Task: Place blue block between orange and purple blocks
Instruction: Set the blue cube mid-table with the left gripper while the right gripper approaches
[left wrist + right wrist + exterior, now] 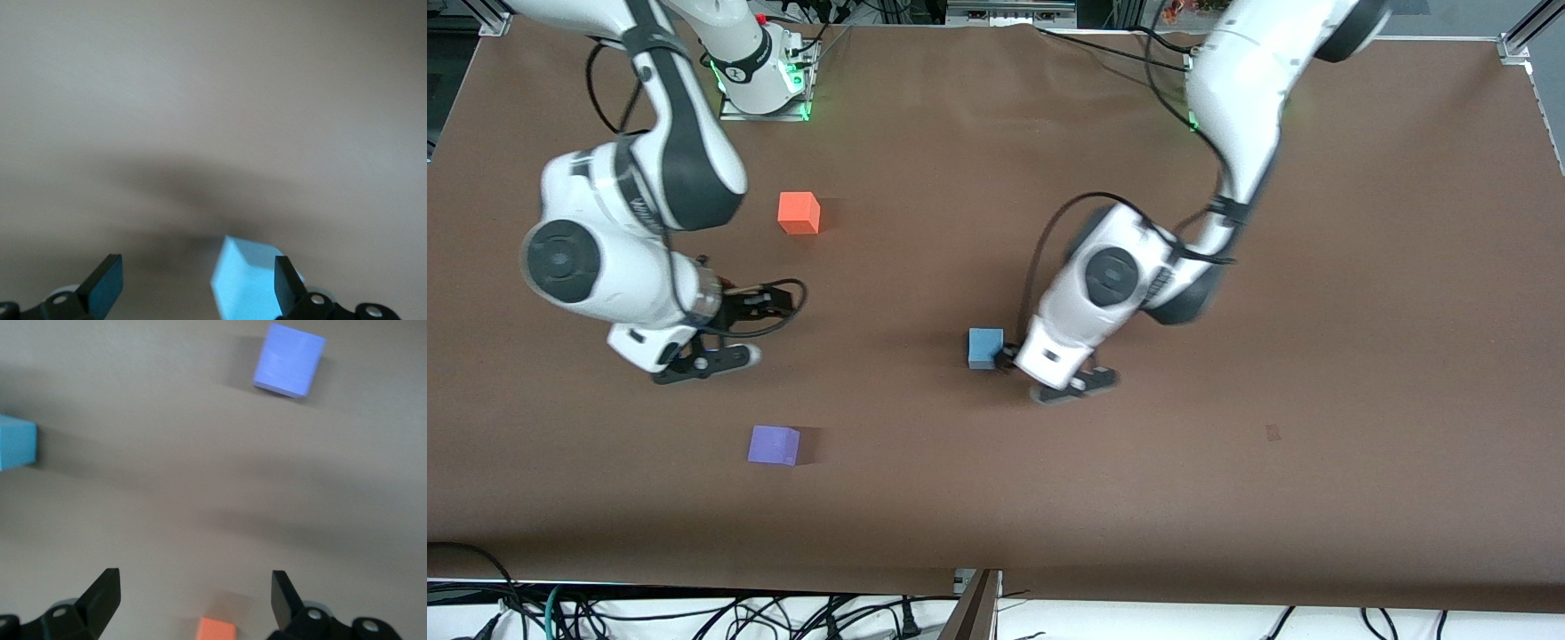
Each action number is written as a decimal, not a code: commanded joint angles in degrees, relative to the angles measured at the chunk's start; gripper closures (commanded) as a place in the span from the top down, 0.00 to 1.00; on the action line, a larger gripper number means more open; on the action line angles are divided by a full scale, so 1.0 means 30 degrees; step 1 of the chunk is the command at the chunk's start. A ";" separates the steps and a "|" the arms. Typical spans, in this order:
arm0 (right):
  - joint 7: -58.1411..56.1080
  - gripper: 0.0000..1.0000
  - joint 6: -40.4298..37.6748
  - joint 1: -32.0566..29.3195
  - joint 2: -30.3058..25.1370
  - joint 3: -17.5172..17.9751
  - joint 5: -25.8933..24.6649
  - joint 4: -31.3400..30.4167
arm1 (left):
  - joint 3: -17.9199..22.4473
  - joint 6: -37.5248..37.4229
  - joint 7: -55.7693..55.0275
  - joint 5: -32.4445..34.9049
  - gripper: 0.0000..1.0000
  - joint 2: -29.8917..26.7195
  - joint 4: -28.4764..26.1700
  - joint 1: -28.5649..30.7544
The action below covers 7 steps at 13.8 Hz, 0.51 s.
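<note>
The light blue block sits on the brown table near the middle. My left gripper is well above the table beside it, on the side toward the left arm's end. In the left wrist view the gripper is open, and the blue block lies below the fingers, partly hidden by one of them. The orange block lies nearer the robots' bases. The purple block lies nearer the front camera. My right gripper hangs open and empty over bare table between them. Its wrist view shows the orange block, the purple block and the blue block.
The brown table has a small dark mark toward the left arm's end. Cables and a metal post lie along the edge nearest the front camera.
</note>
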 commanded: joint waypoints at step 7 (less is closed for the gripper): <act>0.7663 1.00 0.5918 0.4311 0.2295 -0.0118 0.0148 0.0354 | -0.0873 -0.9351 0.5063 -0.0083 1.00 -0.5501 -0.1564 0.4956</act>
